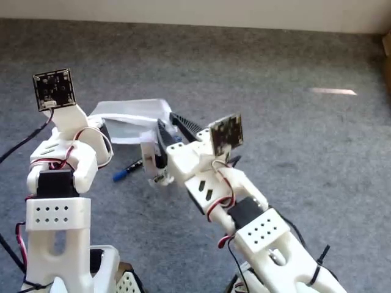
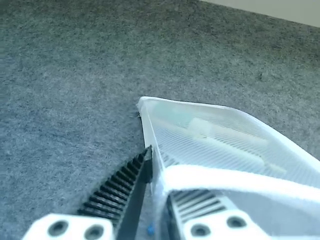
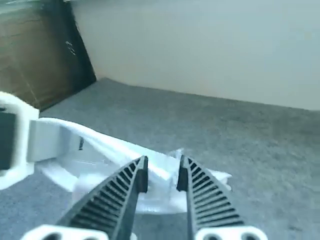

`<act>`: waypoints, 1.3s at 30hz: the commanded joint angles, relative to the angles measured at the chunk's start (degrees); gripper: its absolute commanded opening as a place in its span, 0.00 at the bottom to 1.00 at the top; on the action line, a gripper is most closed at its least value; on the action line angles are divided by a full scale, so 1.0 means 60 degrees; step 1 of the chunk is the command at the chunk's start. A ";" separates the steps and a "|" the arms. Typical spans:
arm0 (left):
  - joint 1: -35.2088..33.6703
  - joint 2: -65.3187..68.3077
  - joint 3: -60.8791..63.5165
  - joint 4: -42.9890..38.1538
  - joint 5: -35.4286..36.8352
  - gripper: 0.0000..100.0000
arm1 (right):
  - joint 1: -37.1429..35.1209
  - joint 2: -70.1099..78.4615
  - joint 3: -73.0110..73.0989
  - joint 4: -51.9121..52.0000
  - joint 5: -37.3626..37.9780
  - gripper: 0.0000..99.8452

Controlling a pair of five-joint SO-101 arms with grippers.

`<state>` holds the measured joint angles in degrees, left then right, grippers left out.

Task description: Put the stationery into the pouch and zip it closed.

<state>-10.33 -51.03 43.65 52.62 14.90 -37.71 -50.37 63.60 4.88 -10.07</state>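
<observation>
Closest to where I stand are the two white arm bodies, the left arm (image 1: 58,183) and the right arm (image 1: 256,226), both reaching away over the grey carpet (image 1: 293,73). Beyond them lies the white mesh pouch (image 1: 131,119), held up off the carpet at one end. The left gripper (image 2: 157,172) has its fingers pinched on a corner of the pouch, with the fabric caught between them. The right gripper (image 3: 162,167) points at the far side of the pouch with its fingers a narrow gap apart, and I see nothing held in them.

A blue-tipped pen (image 1: 125,171) lies on the carpet just beside the left arm, outside the pouch. If the zip were run now, I reckon that pen would be left out. The left hold is on one corner only, so a pull from the right could twist the pouch or drag it free. The right fingers might also nip loose mesh instead of the zip pull.

I cannot find the zip pull, nor tell whether the mouth is open. Through the mesh a pale stick-shaped item (image 2: 205,127) shows, too faint to name.
</observation>
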 commanded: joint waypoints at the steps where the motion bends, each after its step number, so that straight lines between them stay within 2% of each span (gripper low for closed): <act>1: -0.0608 -0.0359 -0.0168 -0.0337 0.0366 0.01 | 0.0535 -0.0125 -0.1326 0.1941 -0.0132 0.09; 14: -0.0842 -0.0359 -0.0168 -0.0337 0.0366 0.01 | 0.0769 -0.0125 -0.1839 0.2484 -0.0103 0.09; 18: -0.1341 -0.0359 -0.0168 -0.0484 0.0791 0.01 | 0.0755 -0.0110 -0.2469 0.3905 -0.0117 0.09; 23: -0.1443 -0.0359 -0.0168 -0.0586 0.0821 0.01 | 0.0696 0.0286 -0.3875 0.6015 -0.0132 0.09; 27: -0.1473 -0.0374 -0.0168 -0.0586 0.0835 0.01 | 0.0125 0.1516 -0.4681 0.6967 -0.0132 0.09; 32: -0.2132 -0.0388 -0.0227 -0.0601 0.1084 0.01 | -0.0505 0.3275 -0.5531 0.7905 -0.0147 0.09; 34: -0.2396 -0.0403 -0.0227 -0.0601 0.1275 0.01 | -0.0681 0.3788 -0.5883 0.8330 -0.0557 0.09; 39: -0.2498 -0.0432 -0.0242 -0.0601 0.1319 0.01 | -0.1238 0.4857 -0.6982 0.9458 -0.2740 0.09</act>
<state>-24.48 -51.12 43.65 50.86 21.93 -42.99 -22.68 27.38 58.59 -20.44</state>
